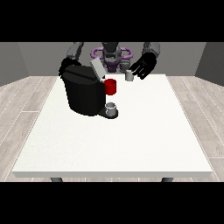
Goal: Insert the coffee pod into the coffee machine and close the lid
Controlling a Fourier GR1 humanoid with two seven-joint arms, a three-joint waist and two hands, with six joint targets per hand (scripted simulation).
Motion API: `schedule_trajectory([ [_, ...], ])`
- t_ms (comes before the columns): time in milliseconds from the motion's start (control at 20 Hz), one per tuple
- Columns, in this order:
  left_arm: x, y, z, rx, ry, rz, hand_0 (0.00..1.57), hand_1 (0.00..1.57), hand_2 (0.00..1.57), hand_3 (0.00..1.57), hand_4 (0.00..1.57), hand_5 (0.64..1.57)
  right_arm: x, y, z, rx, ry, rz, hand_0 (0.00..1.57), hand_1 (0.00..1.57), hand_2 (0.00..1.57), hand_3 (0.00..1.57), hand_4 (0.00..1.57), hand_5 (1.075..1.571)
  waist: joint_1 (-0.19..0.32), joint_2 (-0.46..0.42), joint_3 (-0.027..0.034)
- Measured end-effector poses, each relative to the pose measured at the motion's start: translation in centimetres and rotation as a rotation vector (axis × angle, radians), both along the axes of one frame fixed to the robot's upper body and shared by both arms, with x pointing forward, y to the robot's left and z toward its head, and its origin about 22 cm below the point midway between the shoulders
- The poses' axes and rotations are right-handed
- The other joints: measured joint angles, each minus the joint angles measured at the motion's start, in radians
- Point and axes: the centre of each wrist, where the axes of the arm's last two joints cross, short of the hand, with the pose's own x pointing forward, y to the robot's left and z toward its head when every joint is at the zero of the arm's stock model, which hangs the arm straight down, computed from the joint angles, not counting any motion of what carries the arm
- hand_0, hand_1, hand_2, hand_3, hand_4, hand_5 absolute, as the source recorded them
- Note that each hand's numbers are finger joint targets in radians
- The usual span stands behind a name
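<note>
A black coffee machine (83,94) stands at the table's back left, its grey lid (97,68) tilted up and open. Under its spout a grey cup (111,109) sits on the drip base. A small grey coffee pod (129,76) rests on the table near the far edge. The hand at the view's right (144,66) hovers just right of the pod, fingers spread and relaxed, holding nothing. The hand at the view's left (65,66) is mostly hidden behind the machine's top.
The machine's red pod holder juts from its side, above the grey cup. The white table (113,144) stretches wide toward the camera. The robot's torso (111,54) sits behind the far edge.
</note>
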Motion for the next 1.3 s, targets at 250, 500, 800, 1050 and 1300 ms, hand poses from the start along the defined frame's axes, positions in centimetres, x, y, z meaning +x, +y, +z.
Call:
schedule_trajectory([
  [250,0.6,-0.3,3.1,-0.022,-0.029,0.024,1.26,1.26,1.32,1.26,0.49,1.571,0.3,0.2,1.0,-0.008,-0.028,0.031,0.0,0.0,0.0,0.0,0.49,1.571,-0.039,0.017,0.0],
  [500,0.9,-0.6,5.1,-0.02,-0.058,0.03,1.26,1.26,1.31,1.24,0.51,1.571,0.5,0.9,2.2,-0.022,-0.051,0.036,0.0,0.0,0.0,0.0,0.51,1.571,-0.071,0.044,0.0],
  [800,1.2,-1.5,6.4,-0.011,-0.084,0.037,1.31,1.31,1.33,1.24,0.49,1.571,0.9,0.7,3.0,-0.03,-0.082,0.026,0.0,0.0,0.0,0.0,0.48,1.571,-0.088,0.077,0.0001],
  [1050,1.4,-3.0,6.6,-0.002,-0.068,0.021,1.33,1.33,1.34,1.23,0.5,1.571,1.3,-0.3,3.3,-0.032,-0.087,-0.001,0.0,0.0,0.0,0.0,0.52,1.571,-0.078,0.082,0.0002],
  [1300,1.5,-3.4,5.8,-0.001,-0.054,0.009,1.25,1.25,1.29,1.21,0.51,1.571,0.9,-0.5,2.7,-0.024,-0.076,-0.018,0.0,0.0,0.0,0.0,0.54,1.571,-0.078,0.077,0.0],
])
